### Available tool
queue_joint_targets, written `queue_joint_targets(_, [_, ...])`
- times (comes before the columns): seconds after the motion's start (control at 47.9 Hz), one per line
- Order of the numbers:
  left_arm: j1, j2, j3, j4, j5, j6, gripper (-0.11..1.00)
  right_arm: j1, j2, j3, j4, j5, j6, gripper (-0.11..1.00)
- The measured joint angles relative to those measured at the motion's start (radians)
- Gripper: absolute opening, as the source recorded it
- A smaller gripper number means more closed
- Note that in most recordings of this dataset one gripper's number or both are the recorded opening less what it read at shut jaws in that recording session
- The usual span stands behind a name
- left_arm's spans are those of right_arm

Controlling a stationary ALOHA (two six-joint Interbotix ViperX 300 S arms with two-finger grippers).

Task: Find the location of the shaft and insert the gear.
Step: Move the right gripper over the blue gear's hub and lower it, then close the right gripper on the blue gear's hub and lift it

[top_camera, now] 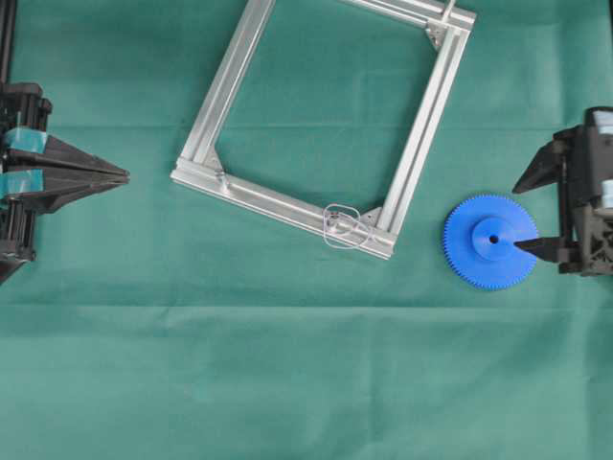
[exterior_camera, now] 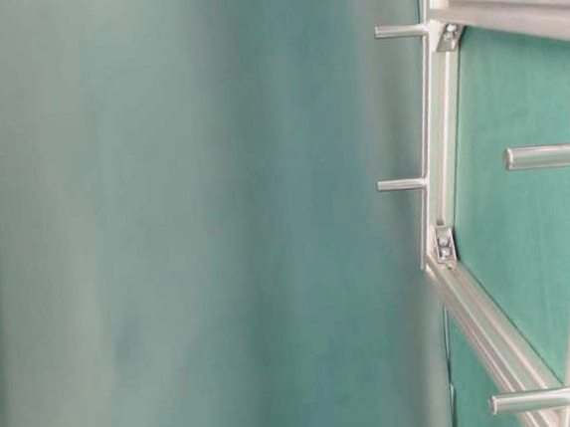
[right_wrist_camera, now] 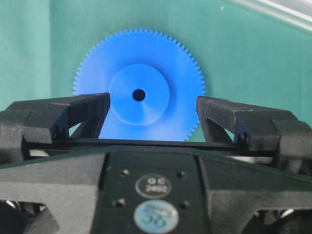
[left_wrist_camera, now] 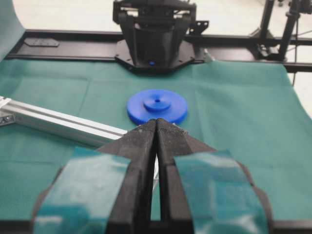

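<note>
Wrist views show right pincer (right_wrist_camera: 153, 109) spread over gear (right_wrist_camera: 139, 92), left pincer (left_wrist_camera: 156, 127) pressed together.

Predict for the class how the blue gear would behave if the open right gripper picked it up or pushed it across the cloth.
The gear looks like moulded plastic, so probably stiff and light. Lying flat on the green cloth, it should slide rather than roll or tip. Its raised hub seems the likeliest hold for the right gripper, though smooth plastic might slip.

Green cloth (top_camera: 287, 383) over the table, pale floor (left_wrist_camera: 73, 14) beyond
</note>
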Motion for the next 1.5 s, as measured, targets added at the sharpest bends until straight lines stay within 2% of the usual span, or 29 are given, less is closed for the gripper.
queue_joint_targets(0.271, [0.000, 0.002, -0.002, 0.000, 0.006, 0.000, 0.01, 0.000, 0.104, 0.002, 0.002, -0.046, 0.003, 0.91])
queue_joint_targets(0.709, [0.002, 0.002, 0.000, 0.000, 0.017, -0.002, 0.01, 0.002, 0.160, 0.061, 0.006, -0.160, 0.058, 0.91])
queue_joint_targets(1.502, [0.000, 0.002, -0.002, -0.002, 0.017, -0.003, 0.01, 0.034, 0.304, 0.064, 0.011, -0.284, 0.092, 0.91])
